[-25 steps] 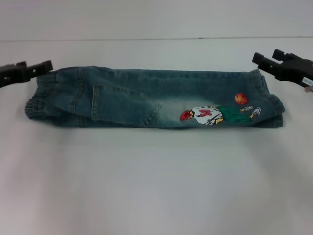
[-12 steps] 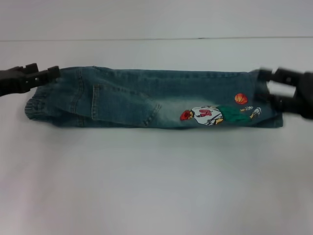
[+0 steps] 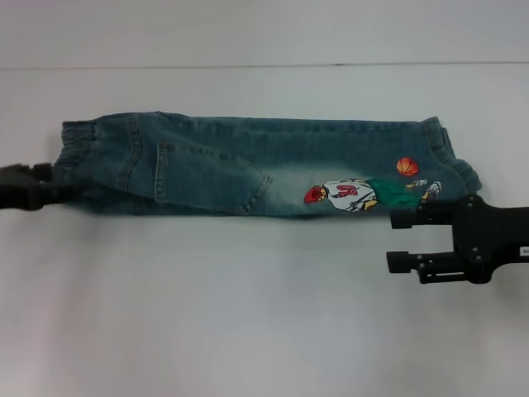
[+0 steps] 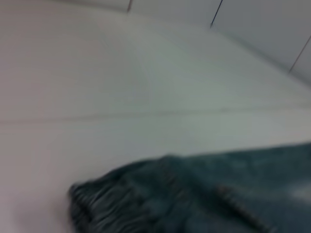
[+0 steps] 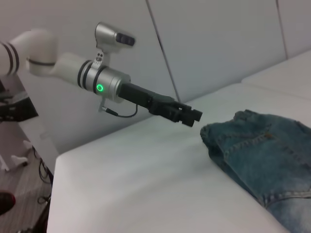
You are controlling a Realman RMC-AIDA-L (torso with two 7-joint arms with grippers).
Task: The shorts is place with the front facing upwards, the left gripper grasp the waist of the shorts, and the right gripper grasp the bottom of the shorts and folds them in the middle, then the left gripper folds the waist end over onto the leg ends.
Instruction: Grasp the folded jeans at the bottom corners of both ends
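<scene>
The right gripper point(image 3: 397, 241) has its two thin fingers point(image 3: 411, 218) spread apart with nothing between them, pointing toward the robot's left; it sits on the near side of the leg ends point(image 3: 450, 165), the upper finger at the near edge of the denim by the cartoon basketball-player print point(image 3: 351, 195). The left gripper point(image 3: 51, 184) lies at the near corner of the waist of the shorts point(image 3: 78, 149), its tip against the gathered band; its fingers are apart. The shorts point(image 3: 248, 165) lie folded lengthwise into a long strip across the white counter point(image 3: 248, 314), waist at the robot's left, hems at its right, back pocket point(image 3: 207, 178) facing up.
</scene>
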